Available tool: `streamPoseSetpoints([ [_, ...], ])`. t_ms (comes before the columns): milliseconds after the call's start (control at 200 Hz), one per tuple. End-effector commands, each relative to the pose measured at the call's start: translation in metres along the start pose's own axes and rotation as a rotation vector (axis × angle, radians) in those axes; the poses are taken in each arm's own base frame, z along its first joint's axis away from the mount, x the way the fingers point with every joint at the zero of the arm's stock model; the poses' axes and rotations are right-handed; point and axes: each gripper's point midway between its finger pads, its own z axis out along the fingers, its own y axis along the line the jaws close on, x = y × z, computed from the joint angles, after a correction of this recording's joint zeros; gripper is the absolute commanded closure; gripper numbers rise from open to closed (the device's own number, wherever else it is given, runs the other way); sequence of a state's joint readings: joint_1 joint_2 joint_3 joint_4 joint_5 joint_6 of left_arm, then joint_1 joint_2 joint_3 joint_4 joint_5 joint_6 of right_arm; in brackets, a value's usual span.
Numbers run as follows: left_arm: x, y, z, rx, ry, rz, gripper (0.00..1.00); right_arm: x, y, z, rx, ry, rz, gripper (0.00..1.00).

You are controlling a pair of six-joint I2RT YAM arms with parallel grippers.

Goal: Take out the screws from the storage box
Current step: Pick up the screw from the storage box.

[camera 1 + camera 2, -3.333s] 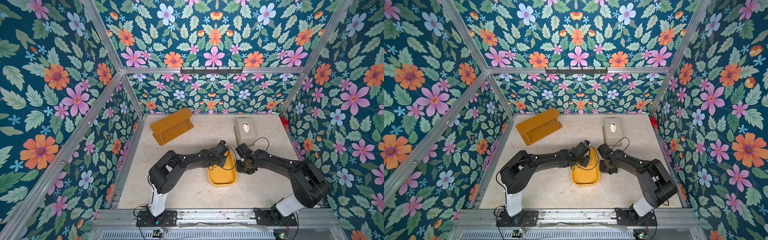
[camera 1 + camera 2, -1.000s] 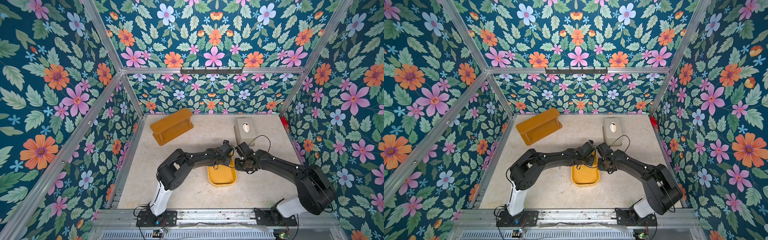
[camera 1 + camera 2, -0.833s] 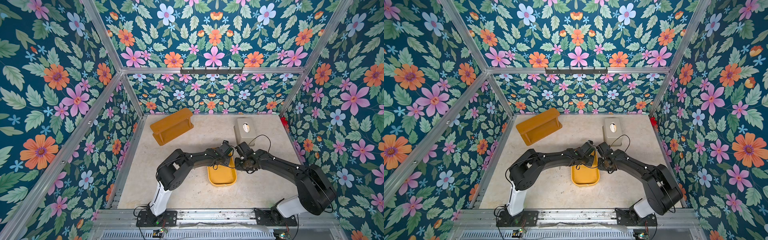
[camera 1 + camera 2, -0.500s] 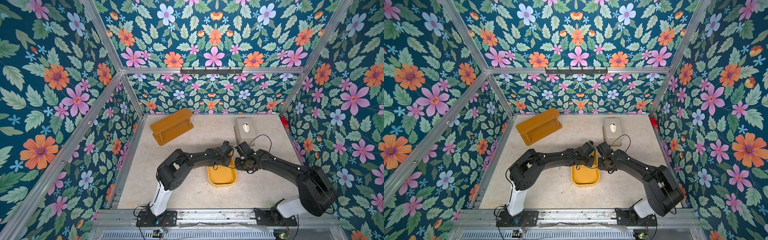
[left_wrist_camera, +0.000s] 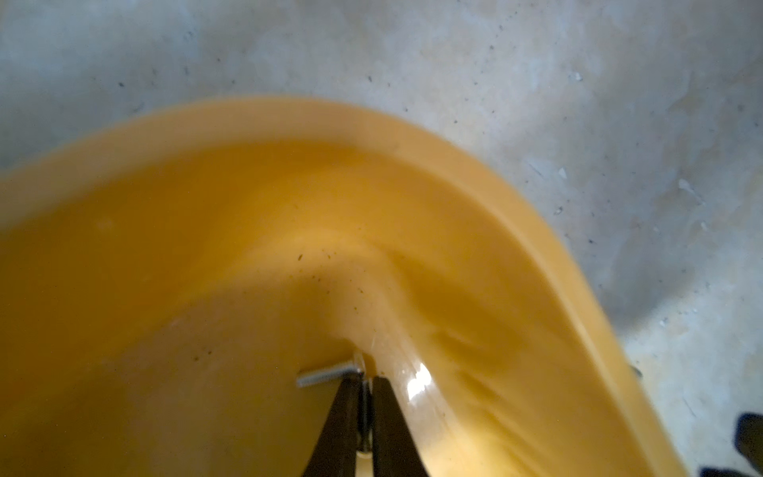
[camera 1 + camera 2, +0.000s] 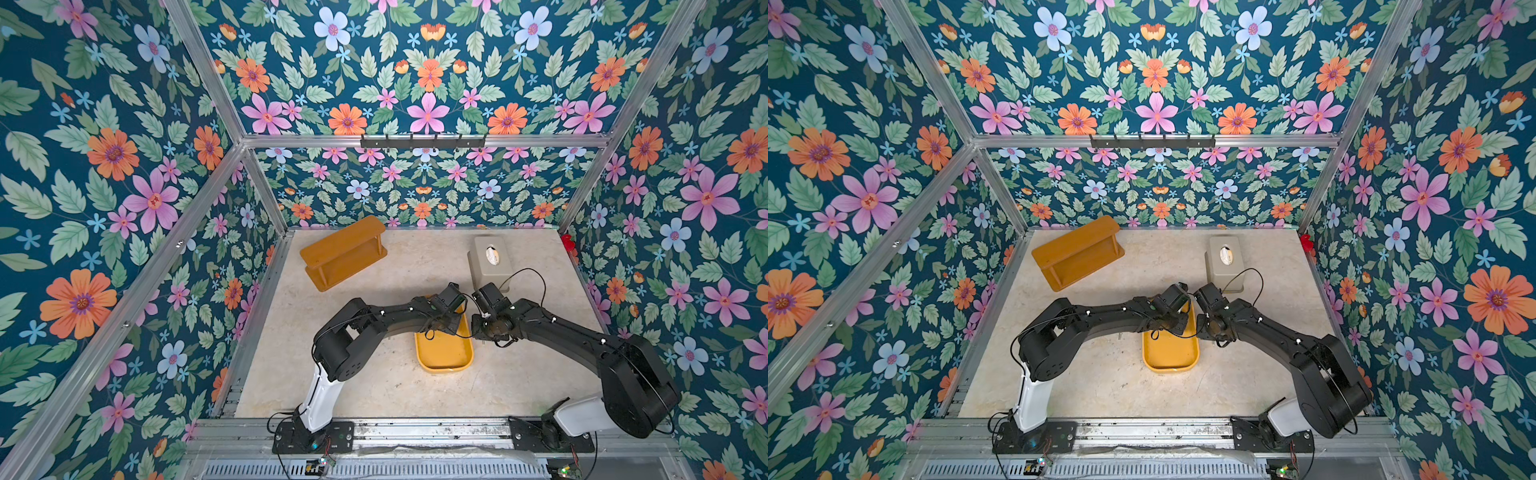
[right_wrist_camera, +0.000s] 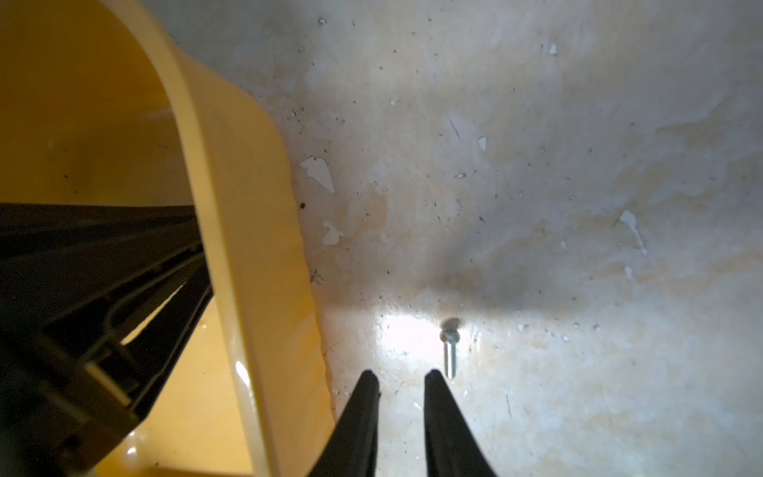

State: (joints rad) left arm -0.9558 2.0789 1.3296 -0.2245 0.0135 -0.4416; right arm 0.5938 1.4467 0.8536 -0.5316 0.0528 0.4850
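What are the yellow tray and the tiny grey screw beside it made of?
The shallow yellow rounded tray looks like smooth, glossy plastic: it is one even colour, with bright glints on its wall. The tiny grey screw lying beside it looks like bare metal, silvery and shiny, perhaps steel.

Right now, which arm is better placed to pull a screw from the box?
Left: the left hand sits shut inside the storage box, tips at a screw. The right hand hangs open outside it.

Beige mottled tabletop, scuffed and speckled. Bearing: orange-brown wooden shelf far left, grey tissue box far right, yellow storage box centre, one loose screw just beside its wall.
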Motion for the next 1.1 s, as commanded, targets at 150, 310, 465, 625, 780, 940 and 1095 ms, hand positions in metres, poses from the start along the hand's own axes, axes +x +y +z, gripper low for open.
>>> streamPoseSetpoints([
  [150,0.066,0.023,-0.005,-0.057,0.237,0.023,1.00,-0.005,0.001,-0.013,-0.011,-0.033,0.007,0.75],
  [310,0.028,0.011,-0.026,-0.021,0.103,0.000,1.00,-0.012,0.011,-0.024,-0.064,-0.080,0.004,0.75],
  [465,-0.005,0.000,-0.049,0.032,-0.023,-0.014,1.00,-0.017,0.021,-0.034,-0.114,-0.121,-0.019,0.76],
  [625,-0.018,-0.001,-0.069,0.052,-0.075,-0.030,1.00,-0.020,0.024,-0.039,-0.134,-0.136,-0.021,0.76],
  [780,-0.033,0.009,-0.095,0.064,-0.148,-0.069,1.00,-0.018,0.025,-0.035,-0.145,-0.137,-0.026,0.76],
  [940,-0.041,0.025,-0.124,0.030,-0.187,-0.075,1.00,-0.019,0.033,-0.036,-0.186,-0.143,-0.043,0.76],
  [1095,-0.031,0.067,-0.153,-0.033,-0.216,-0.140,1.00,-0.013,0.074,-0.047,-0.358,-0.165,-0.238,0.77],
])
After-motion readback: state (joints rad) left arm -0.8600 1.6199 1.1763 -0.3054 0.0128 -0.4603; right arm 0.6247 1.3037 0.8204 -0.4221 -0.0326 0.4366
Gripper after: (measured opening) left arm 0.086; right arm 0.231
